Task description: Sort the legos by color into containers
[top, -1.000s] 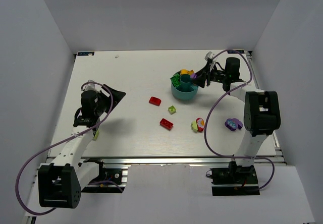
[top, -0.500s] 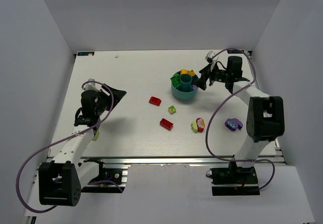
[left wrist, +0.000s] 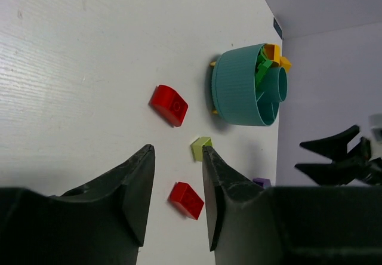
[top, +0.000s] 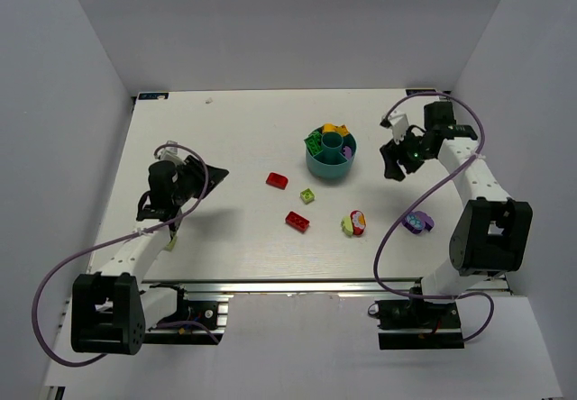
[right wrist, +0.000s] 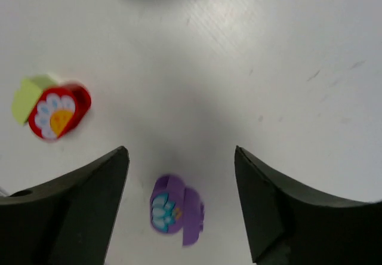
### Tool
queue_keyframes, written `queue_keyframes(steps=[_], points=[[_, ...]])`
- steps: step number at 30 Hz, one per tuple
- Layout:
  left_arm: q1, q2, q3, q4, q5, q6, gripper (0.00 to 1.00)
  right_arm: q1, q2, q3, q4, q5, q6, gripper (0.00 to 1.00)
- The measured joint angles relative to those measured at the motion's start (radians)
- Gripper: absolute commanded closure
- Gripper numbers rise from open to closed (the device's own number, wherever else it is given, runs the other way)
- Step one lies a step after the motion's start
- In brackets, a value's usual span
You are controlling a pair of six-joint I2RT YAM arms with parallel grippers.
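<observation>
Right gripper (right wrist: 182, 157), jaws spread wide and empty, has drawn back from the teal divided bowl (top: 326, 171) and now hangs between it and the purple flower brick (right wrist: 176, 210), probably its next pick, while a red brick (top: 277, 180) and a lime brick (top: 307, 195) lie unsorted.

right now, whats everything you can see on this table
table: one, white, under everything
bowl: one, teal, divided, far middle
bricks in the bowl: several, green, yellow-orange, purple, in its compartments
red bricks: two, red, centre, nearer than the bowl
lime bricks: two, lime, one between the red bricks, one against the red flower brick
red flower brick: one, red, near middle
purple flower brick: one, purple, near right
pale green piece: one, beside the left arm, too small to identify
left gripper: one, black, slightly open, empty
right gripper: one, black, open, empty, above bare table, farther back than the purple flower brick
</observation>
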Motion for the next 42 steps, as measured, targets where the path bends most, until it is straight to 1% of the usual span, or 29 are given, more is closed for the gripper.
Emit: queue_keyframes(steps=[1, 2, 4, 6, 10, 15, 25, 34, 36, 39, 40, 42], points=[[0.0, 0.011, 0.002, -0.001, 0.004, 0.004, 0.47, 0.0, 0.003, 0.0, -0.048, 0.032, -0.014, 0.16], [0.0, 0.023, 0.005, -0.002, 0.008, 0.008, 0.46, 0.001, 0.007, 0.0, -0.099, 0.064, -0.028, 0.11], [0.0, 0.046, 0.01, 0.001, 0.018, 0.014, 0.45, 0.003, 0.013, -0.006, -0.169, 0.13, -0.058, 0.11], [0.0, 0.068, 0.012, 0.011, 0.026, 0.017, 0.44, 0.002, 0.01, -0.03, -0.2, 0.186, -0.087, 0.1], [0.0, 0.109, 0.015, 0.032, 0.048, 0.016, 0.43, 0.002, 0.003, -0.096, -0.214, 0.269, -0.126, 0.11], [0.0, 0.114, 0.016, 0.053, 0.07, 0.013, 0.42, 0.002, -0.002, -0.183, -0.202, 0.38, -0.144, 0.11], [0.0, 0.072, 0.002, 0.08, 0.077, -0.012, 0.39, -0.014, 0.005, -0.219, -0.182, 0.42, -0.123, 0.11], [0.0, 0.073, 0.001, 0.095, 0.092, -0.032, 0.38, -0.02, 0.064, -0.279, -0.135, 0.434, -0.098, 0.12], [0.0, 0.075, 0.001, 0.098, 0.095, -0.033, 0.38, -0.02, 0.07, -0.288, -0.124, 0.434, -0.094, 0.16], [0.0, 0.078, 0.001, 0.108, 0.1, -0.044, 0.36, -0.02, 0.079, -0.301, -0.1, 0.436, -0.09, 0.4], [0.0, 0.082, 0.001, 0.115, 0.105, -0.051, 0.35, -0.02, 0.08, -0.304, -0.095, 0.439, -0.089, 0.57], [0.0, 0.09, 0.001, 0.132, 0.119, -0.066, 0.33, -0.02, 0.08, -0.304, -0.095, 0.439, -0.094, 0.68]])
